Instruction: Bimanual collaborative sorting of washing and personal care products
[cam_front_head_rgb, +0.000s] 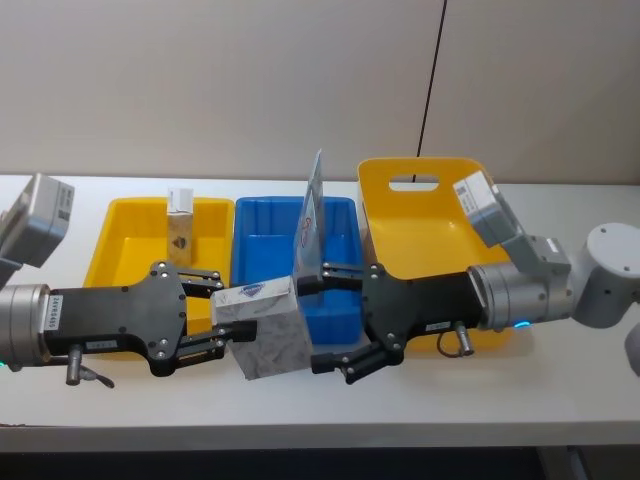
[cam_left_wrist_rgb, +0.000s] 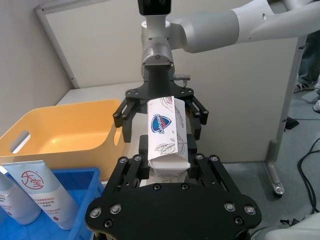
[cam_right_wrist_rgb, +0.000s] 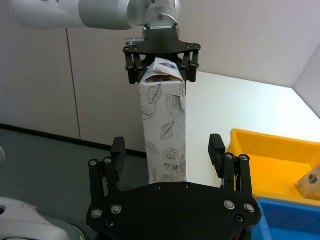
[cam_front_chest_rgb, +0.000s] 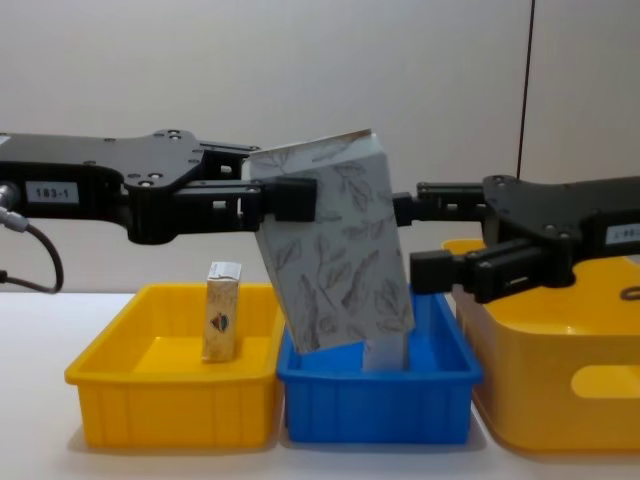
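A cream carton (cam_front_head_rgb: 268, 335) with grey leaf print and a dark-blue emblem hangs tilted above the table's front, ahead of the blue bin (cam_front_head_rgb: 262, 242). My left gripper (cam_front_head_rgb: 222, 312) is shut on its emblem end (cam_left_wrist_rgb: 161, 122). From the other side my right gripper (cam_front_head_rgb: 318, 322) stands open, its fingers (cam_right_wrist_rgb: 216, 146) flanking the carton's far end (cam_right_wrist_rgb: 165, 150) with gaps on both sides. A second small carton (cam_front_head_rgb: 180, 225) stands upright in the left yellow bin (cam_front_head_rgb: 122, 228). A tall white-blue tube (cam_front_head_rgb: 311, 215) with a red emblem stands in the blue bin, near another white container.
A larger yellow bin with a handle slot (cam_front_head_rgb: 420, 235) sits at the right, partly under my right arm. The three bins stand side by side along the white table (cam_front_head_rgb: 330, 415), with bare tabletop in front of them. A wall is close behind.
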